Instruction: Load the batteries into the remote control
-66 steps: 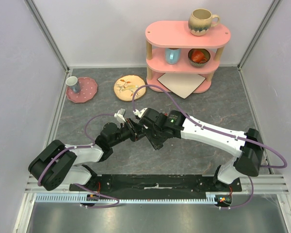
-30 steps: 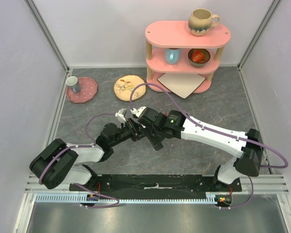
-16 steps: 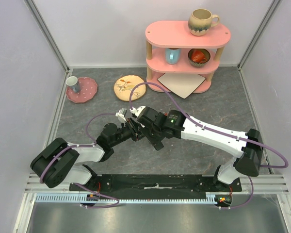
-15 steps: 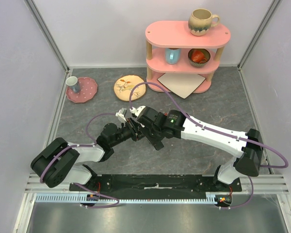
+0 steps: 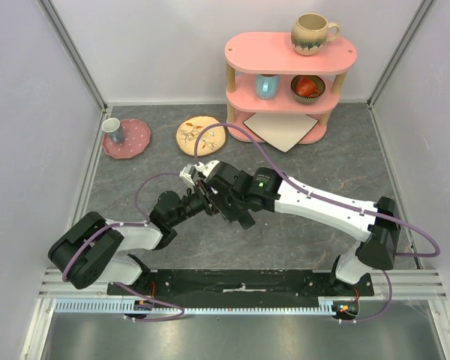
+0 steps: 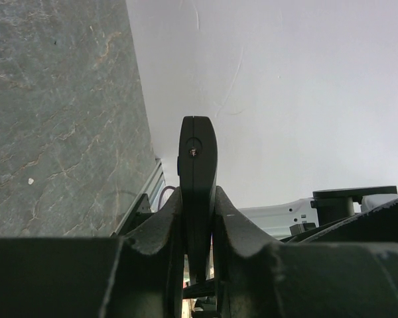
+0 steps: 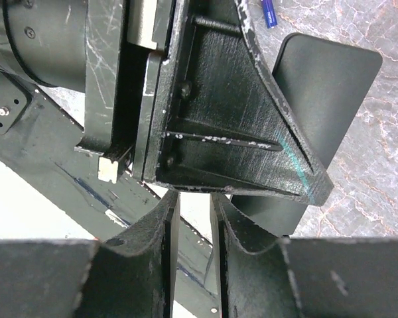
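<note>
Remote control (image 6: 198, 159) stands edge-on between the fingers of the left tool (image 6: 198, 199). They are closed tight against its two broad faces. Its rounded end pokes out past the fingertips, held up off the grey surface (image 6: 60, 112).

Seen from the right wrist, the right tool (image 7: 194, 207) has its fingers only narrowly parted, leaving a thin slit with nothing visible in it. Its tips sit just beside the ribbed black finger of the left tool. Behind that finger shows a flat black piece with rounded corners, which looks like the remote's broad face. A small blue battery (image 7: 267, 12) lies on the surface at the top edge of that view, apart from both tools.

From above, the two arms meet over the middle of the surface, the left one reaching in from the near left and the right one from the near right. Their heads are crowded so closely together that only the remote's black end can be picked out there.

At the far right stands a pink shelf (image 5: 285, 82) with a speckled mug (image 5: 313, 34) on top. A blue cup (image 5: 267, 85) and a grey-brown bowl with an orange-red thing in it sit on its middle level, and a white board (image 5: 281, 129) lies at its foot. At the far left a pink plate (image 5: 131, 142) carries a small cup (image 5: 112, 129). A round yellowish dish (image 5: 201, 135) lies between the plate and the shelf.
</note>
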